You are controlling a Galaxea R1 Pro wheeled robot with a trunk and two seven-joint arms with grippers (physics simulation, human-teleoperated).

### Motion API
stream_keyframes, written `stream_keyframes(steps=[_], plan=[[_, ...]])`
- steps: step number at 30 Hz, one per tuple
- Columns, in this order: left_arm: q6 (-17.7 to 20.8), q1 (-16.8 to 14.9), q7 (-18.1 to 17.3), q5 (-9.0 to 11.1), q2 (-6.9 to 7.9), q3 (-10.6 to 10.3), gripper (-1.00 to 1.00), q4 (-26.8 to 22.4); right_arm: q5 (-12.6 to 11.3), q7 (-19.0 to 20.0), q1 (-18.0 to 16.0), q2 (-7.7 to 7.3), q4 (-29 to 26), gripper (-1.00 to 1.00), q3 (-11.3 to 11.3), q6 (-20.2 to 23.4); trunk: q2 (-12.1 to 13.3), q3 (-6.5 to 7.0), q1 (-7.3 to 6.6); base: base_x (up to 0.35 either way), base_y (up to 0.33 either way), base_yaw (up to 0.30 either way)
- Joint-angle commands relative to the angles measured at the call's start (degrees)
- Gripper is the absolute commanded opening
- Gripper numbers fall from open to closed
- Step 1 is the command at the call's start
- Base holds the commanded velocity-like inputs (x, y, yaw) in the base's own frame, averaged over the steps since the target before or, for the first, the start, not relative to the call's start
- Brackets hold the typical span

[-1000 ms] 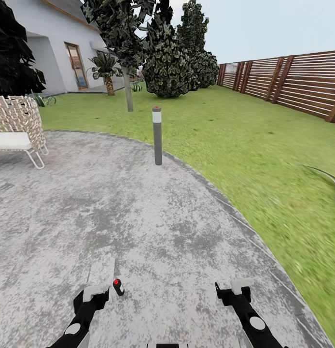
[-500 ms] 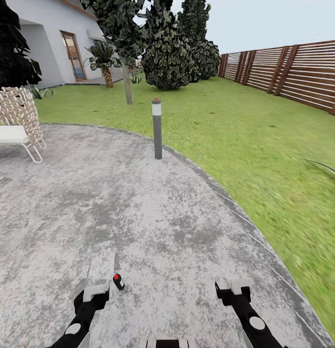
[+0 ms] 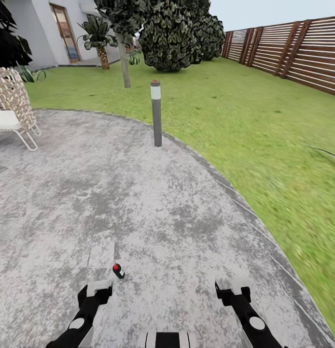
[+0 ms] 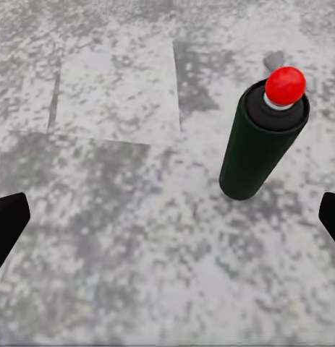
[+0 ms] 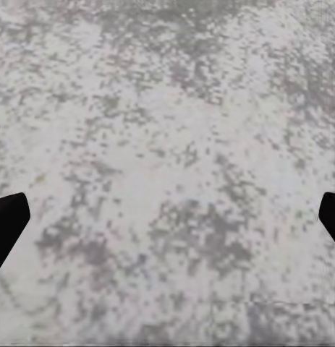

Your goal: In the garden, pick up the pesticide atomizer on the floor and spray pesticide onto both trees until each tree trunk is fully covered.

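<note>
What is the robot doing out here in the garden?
It is about to pick up the pesticide atomizer, a small dark can with a red top standing on the grey paving. The left end effector hovers open just beside it, not touching. The right end effector is open and empty.

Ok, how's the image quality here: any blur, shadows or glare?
Head view: grass at the right looks smeared, the bollard is sharp, lighting is flat with no glare and hardly any cast shadows. Left wrist view: atomizer is crisp, the paving blocky. Right wrist view: the same coarse, pixelated paving texture.
</note>
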Motion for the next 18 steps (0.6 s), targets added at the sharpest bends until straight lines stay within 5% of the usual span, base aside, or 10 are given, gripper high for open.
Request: stream_keyframes(steps=[1,15,18], plan=[[-0.03,-0.02,0.01,0.0,-0.01,-0.02,1.0,-0.01,0.0,0.0,0.01,0.01,0.0,1.0,0.01,0.0,-0.02,-0.32,0.02,0.0,0.0,0.0],[-4.09,0.11,0.06,-0.06,0.13,-0.14,1.0,-1.26,-0.15,0.09,-0.01,0.23,-0.67,1.0,0.12,-0.06,-0.2,-4.69,0.38,0.0,0.0,0.0],[-4.1,0.11,0.06,-0.06,0.2,-0.27,1.0,-1.29,-0.13,0.23,0.0,0.23,-3.25,1.0,0.15,-0.06,-0.2,-4.73,0.38,0.0,0.0,0.0]])
